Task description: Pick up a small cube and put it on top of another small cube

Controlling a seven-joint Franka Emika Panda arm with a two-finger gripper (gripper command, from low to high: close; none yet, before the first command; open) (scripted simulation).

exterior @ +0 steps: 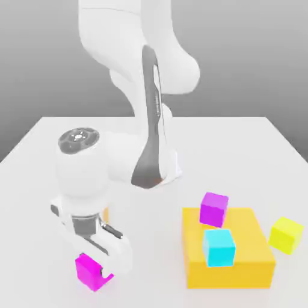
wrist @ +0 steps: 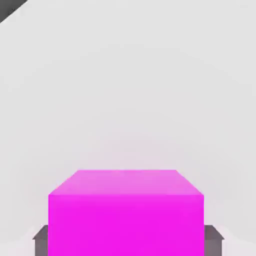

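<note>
At the exterior view's left, your white Panda arm (exterior: 123,153) reaches down over a pale tabletop (exterior: 138,264), its gripper (exterior: 101,274) clamped on the pinkish-magenta cube (exterior: 89,272). In the hand view, your two dark fingertips (wrist: 212,241) press against opposite sides of that cube, one on each face. Just behind your hand in the exterior view, a strip of an orange object (exterior: 106,215) shows past the wrist, the rest of it hidden by the arm.

Toward the exterior view's right, well apart from your gripper, a broad yellow-orange block (exterior: 240,274) lies flat on the table. Two small cubes appear over it: a violet-purple cube (exterior: 213,209), tilted in the view and overlapping the block's far edge, and a cyan cube (exterior: 219,248), nearer the camera and overlapping the block's front edge. At the far end of the lineup, a yellow cube (exterior: 286,235) sits just beside the block, turned at an angle to it.
</note>
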